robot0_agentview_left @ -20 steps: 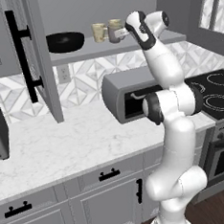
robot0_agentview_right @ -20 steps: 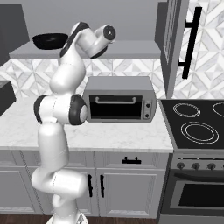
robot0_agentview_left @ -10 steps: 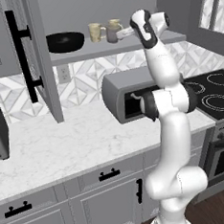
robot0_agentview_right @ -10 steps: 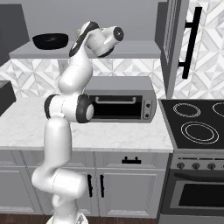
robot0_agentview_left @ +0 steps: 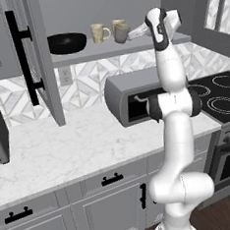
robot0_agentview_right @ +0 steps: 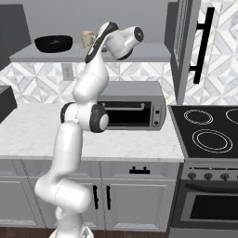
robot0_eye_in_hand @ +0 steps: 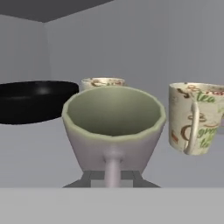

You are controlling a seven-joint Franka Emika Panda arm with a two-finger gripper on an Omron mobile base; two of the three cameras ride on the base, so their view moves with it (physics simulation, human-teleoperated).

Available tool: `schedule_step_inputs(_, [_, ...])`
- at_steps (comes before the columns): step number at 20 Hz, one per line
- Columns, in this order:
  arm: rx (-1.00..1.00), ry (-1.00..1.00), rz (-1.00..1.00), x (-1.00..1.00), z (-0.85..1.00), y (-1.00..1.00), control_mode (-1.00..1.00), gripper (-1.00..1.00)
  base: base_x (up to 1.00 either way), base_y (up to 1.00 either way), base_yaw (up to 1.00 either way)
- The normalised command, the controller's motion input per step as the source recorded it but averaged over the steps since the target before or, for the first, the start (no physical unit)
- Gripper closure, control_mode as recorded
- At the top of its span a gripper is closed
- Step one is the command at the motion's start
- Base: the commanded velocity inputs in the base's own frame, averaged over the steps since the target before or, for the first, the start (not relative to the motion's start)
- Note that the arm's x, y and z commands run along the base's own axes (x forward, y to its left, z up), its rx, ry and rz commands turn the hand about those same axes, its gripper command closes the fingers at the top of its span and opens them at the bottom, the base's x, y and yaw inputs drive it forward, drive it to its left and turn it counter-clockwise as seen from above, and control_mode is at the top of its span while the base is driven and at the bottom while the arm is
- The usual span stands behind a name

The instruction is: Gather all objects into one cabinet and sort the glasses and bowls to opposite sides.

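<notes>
arm pulls up at the shelf, grey mug dead ahead

swinging right since a second ago, the upper arm now stands nearly upright in the left base view, and the hand (robot0_agentview_left: 140, 32) has slid along the shelf (robot0_agentview_left: 106, 49) to reach in from the right end. it's pointing at the grey mug (robot0_agentview_left: 121, 32), which is tilted over at the shelf, and the hand view puts that mug (robot0_eye_in_hand: 113, 127) square in the middle, handle facing the camera, right at the fingertips. the hand is pinched almost fully shut; whether it has hold of the handle, can't tell from these pictures. one cream mug (robot0_agentview_left: 99, 33) stands just left of the grey one, handle to the right, and another cream mug (robot0_agentview_left: 117, 23) peeks out from behind it. in the hand view a cream mug (robot0_eye_in_hand: 197, 117) with a printed pattern sits to the right, and the rim of the other (robot0_eye_in_hand: 102, 82) shows behind the grey one. the black bowl (robot0_agentview_left: 67, 42) sits at the left end of the shelf, apart from the mugs. the cabinet door (robot0_agentview_left: 36, 54) stands open at the left, with its long black bar handle (robot0_agentview_left: 24, 60). down below, the toaster oven (robot0_agentview_right: 132, 110) sits on the kitchen counter, beside the stove (robot0_agentview_right: 209, 132).
</notes>
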Motion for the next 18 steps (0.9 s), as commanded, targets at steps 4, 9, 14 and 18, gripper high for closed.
schedule_step_inputs(4, [-0.22,0.00,0.00,0.28,0.29,0.06,-1.00,1.00,0.00,0.00,0.00])
schedule_step_inputs(9, [-0.07,0.03,-0.01,0.14,0.03,0.09,-1.00,1.00,0.00,0.00,0.00])
schedule_step_inputs(14, [0.01,0.11,0.00,0.00,0.00,-0.06,-1.00,1.00,0.00,0.00,0.00])
schedule_step_inputs(18, [0.00,0.00,0.00,0.00,0.00,0.00,-1.00,1.00,0.00,0.00,0.00])
